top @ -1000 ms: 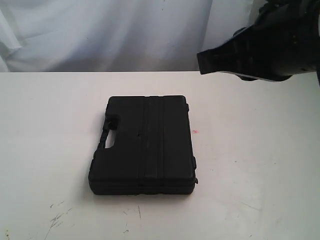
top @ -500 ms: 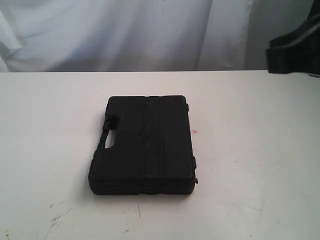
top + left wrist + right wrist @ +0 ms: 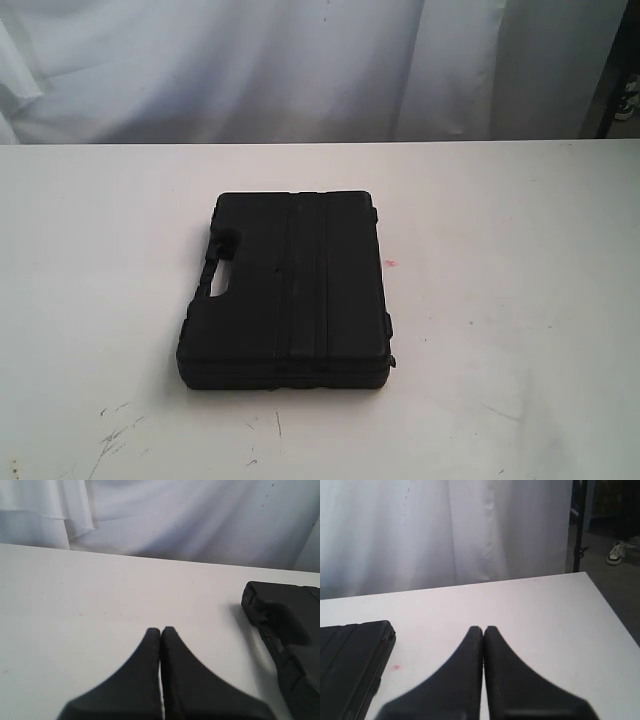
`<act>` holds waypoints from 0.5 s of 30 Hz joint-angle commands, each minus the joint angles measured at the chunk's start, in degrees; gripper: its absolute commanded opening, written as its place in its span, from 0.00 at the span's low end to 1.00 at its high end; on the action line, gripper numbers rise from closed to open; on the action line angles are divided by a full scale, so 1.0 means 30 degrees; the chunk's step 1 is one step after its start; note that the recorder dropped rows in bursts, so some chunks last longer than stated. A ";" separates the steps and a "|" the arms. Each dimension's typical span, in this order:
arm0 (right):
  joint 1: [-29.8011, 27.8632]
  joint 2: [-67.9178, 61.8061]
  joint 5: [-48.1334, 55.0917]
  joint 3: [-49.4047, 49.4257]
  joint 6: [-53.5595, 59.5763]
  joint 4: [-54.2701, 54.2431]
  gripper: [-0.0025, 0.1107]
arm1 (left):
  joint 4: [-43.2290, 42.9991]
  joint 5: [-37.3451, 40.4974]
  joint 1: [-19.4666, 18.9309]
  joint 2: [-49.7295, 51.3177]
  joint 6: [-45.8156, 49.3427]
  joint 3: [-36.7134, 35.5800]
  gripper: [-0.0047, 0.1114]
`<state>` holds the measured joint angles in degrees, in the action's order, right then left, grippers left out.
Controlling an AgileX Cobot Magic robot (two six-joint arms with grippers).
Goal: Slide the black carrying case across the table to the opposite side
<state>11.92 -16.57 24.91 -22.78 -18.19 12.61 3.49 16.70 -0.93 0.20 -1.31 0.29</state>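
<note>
The black case lies flat on the white table, a little left of the middle, its cut-out handle toward the left and ribbed stripes running front to back. Neither arm shows in the exterior view. In the left wrist view my left gripper is shut with nothing in it, and the case lies off to one side, apart from it. My right gripper is shut and empty too, with a corner of the case well clear of it.
A tiny red spot marks the table just right of the case. Dark scratches run along the front left. A white curtain hangs behind the table's far edge. A dark stand and a shoe show past the table's right end.
The right arm, which hung over the table's back right corner a second ago, has drawn away to the right and left the exterior view. The case has not moved.
</note>
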 commanded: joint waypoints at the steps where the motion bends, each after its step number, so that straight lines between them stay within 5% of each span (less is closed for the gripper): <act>1: -0.0585 0.2137 -0.0374 0.1100 0.0077 -0.0016 0.02 | -0.0007 -0.0126 -0.0034 -0.0068 0.0042 -0.0096 0.04; 15: -0.0585 0.5524 -0.0796 0.2918 0.0457 -0.0527 0.02 | -0.0007 -0.0126 -0.0034 -0.0068 0.0042 -0.0096 0.04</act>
<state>10.55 -0.24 24.27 -15.02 -18.06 12.14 3.49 16.70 -0.93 0.20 -1.31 0.29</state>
